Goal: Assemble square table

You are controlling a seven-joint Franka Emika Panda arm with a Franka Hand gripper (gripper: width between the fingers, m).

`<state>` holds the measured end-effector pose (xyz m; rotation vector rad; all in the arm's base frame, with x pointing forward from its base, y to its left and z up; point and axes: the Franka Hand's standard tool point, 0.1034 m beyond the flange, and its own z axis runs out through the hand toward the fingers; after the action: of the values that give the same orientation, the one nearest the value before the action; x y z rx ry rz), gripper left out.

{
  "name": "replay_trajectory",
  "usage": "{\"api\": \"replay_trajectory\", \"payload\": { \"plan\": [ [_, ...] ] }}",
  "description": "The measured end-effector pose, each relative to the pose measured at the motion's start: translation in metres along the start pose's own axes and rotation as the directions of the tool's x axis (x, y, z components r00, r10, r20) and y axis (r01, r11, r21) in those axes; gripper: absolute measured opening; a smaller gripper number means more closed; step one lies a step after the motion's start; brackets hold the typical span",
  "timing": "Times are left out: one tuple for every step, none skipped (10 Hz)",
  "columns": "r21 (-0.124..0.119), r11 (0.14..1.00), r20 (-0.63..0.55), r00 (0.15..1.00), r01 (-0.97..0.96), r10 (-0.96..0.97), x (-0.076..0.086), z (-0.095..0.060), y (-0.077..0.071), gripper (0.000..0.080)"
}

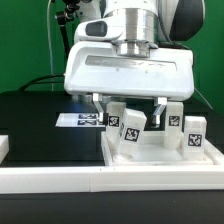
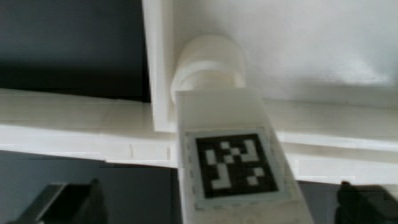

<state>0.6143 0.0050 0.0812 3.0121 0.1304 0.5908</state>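
Note:
The square table's white slab point(image 1: 155, 158) lies at the exterior view's right, and several white tagged legs stand upright on it. My gripper point(image 1: 128, 110) hangs over the front left leg point(image 1: 130, 130). It is open, with one finger point(image 1: 98, 104) on each side of the leg and a gap on both sides. Seen from the wrist, that leg point(image 2: 217, 110) with its black-white tag runs up between my gripper point(image 2: 217, 205) fingertips point(image 2: 71, 205), which stand clear of it. The slab point(image 2: 320, 45) lies beneath. Other legs point(image 1: 195, 133) stand to the right and behind.
The marker board point(image 1: 78, 120) lies flat on the black table point(image 1: 40, 125) just left of the slab. A long white rail point(image 1: 90, 180) borders the front edge. A green backdrop stands behind the arm.

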Motion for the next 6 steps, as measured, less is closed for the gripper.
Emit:
{"api": "replay_trajectory", "payload": {
  "plan": [
    [0.0, 1.0, 0.0, 1.0, 0.0, 0.0, -0.0001, 0.0001, 0.0, 0.0648],
    [0.0, 1.0, 0.0, 1.0, 0.0, 0.0, -0.0001, 0.0001, 0.0004, 0.0648],
    [0.002, 1.0, 0.008, 1.0, -0.002, 0.002, 0.0007, -0.0019, 0.0023, 0.0648],
    [0.002, 1.0, 0.005, 1.0, -0.005, 0.005, 0.0032, -0.0053, 0.0043, 0.0648],
    [0.005, 1.0, 0.011, 1.0, -0.01, 0.01, 0.0042, -0.0086, 0.0066, 0.0648],
    [0.011, 1.0, 0.027, 1.0, -0.014, 0.014, 0.004, -0.0094, 0.007, 0.0648]
  ]
}}
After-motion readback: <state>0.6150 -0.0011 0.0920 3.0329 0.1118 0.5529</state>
